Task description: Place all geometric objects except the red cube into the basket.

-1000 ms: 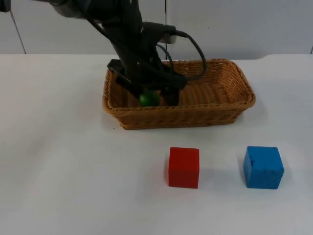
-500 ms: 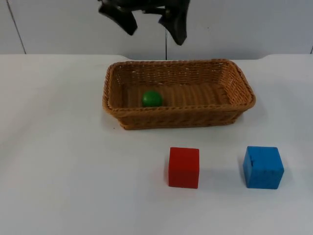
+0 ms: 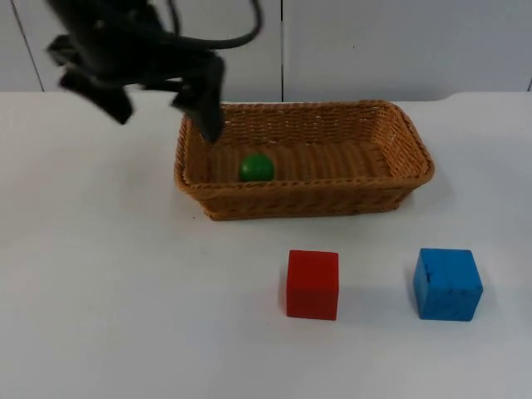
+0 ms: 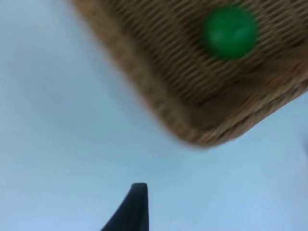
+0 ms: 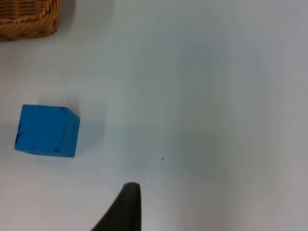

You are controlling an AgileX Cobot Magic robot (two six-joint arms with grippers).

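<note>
A green ball [image 3: 257,168] lies in the left part of the wicker basket [image 3: 307,204]. My left gripper [image 3: 162,108] hangs open above the table beside the basket's back left corner, with nothing between its fingers. In the left wrist view the green ball [image 4: 229,31] rests on the woven floor of the basket [image 4: 173,110], away from my fingertip [image 4: 135,204]. A red cube [image 3: 312,284] and a blue cube [image 3: 447,283] stand on the table in front of the basket. In the right wrist view the blue cube [image 5: 45,131] sits beyond my waiting right arm's fingertip [image 5: 126,207].
The white table [image 3: 108,291] stretches wide to the left and front of the basket. A corner of the basket [image 5: 29,21] is in the right wrist view. The grey partition wall [image 3: 399,41] closes the back.
The left gripper let go of the green ball in the basket, rose, and swung left to the basket's back left corner. The ball and cubes stay put.
</note>
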